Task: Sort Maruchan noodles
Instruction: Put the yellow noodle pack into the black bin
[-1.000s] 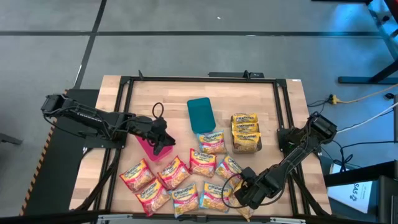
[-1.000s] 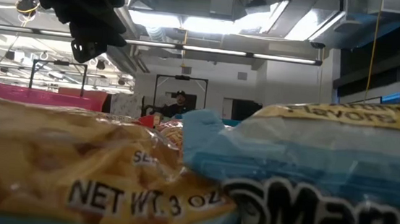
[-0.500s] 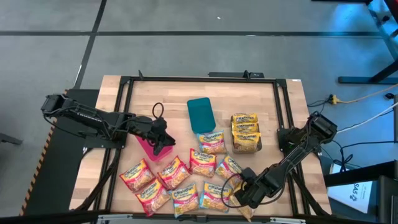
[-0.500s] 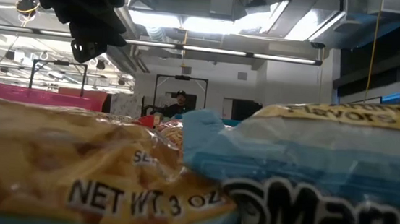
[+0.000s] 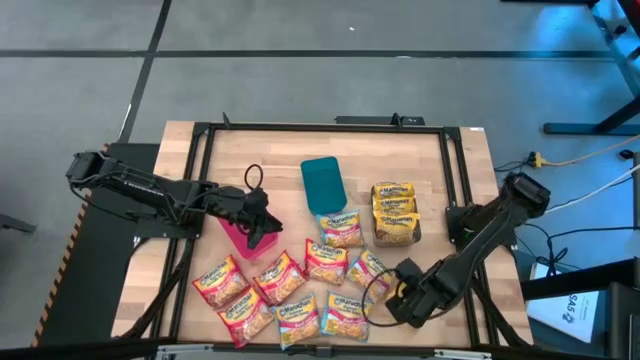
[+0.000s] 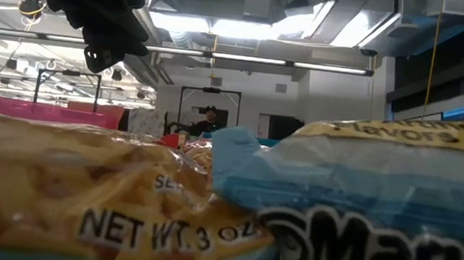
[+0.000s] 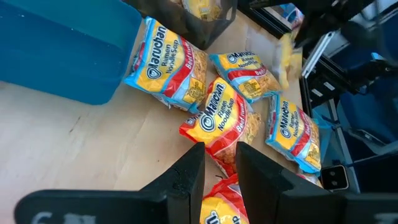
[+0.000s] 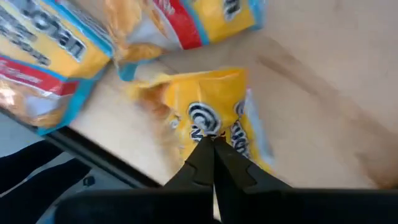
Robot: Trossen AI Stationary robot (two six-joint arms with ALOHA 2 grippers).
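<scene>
Maruchan noodles (image 5: 300, 290) spread along the wooden table's (image 5: 400, 150) near edge, one yellow packet (image 8: 211, 121) pinched at its edge in the closed right gripper (image 8: 212, 144) at the near right corner. Left gripper (image 7: 219, 163), fingers parted and empty, over the pink bin (image 5: 240, 238). Grip seen from both wrists; low view blocked by wrappers, ceiling lights beyond.

Bright even overhead light, glaring ceiling lamps (image 6: 224, 24), motion blur in right wrist view

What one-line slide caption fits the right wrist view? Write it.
Right tool shut on a yellow Maruchan noodle packet above the wooden table, other packets beside it.
</scene>
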